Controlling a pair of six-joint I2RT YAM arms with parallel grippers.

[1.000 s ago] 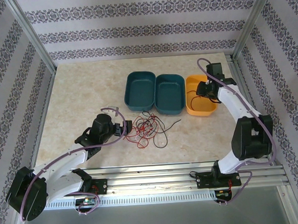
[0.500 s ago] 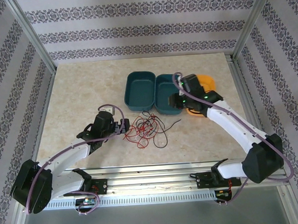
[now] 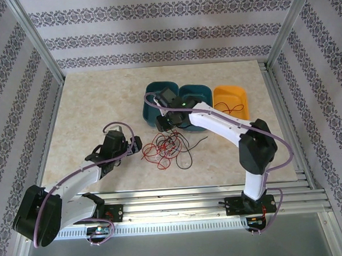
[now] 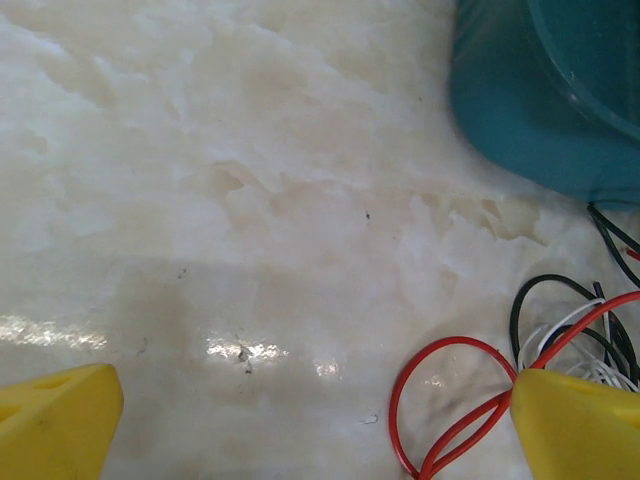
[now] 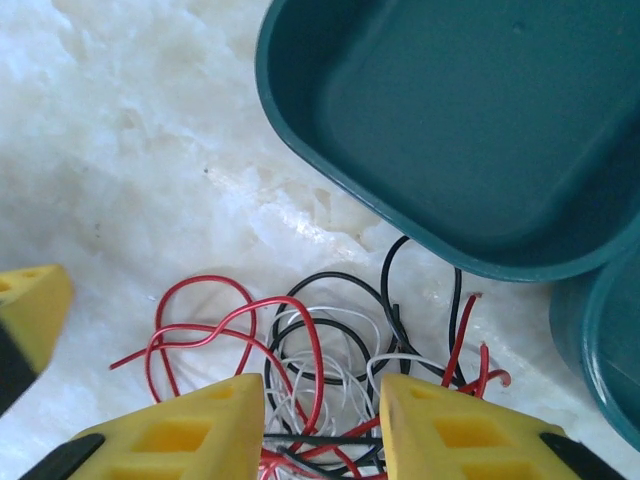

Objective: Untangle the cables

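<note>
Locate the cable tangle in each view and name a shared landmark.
Top external: cables at table centre, just in front of the teal tray.
Left wrist: cables in the lower right corner.
Right wrist: cables at bottom centre.
Landmark: the teal tray bordering the tangle.

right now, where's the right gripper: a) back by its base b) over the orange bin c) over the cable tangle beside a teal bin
c: the right gripper hangs over the cables next to the teal bin, well away from the orange bin.
</note>
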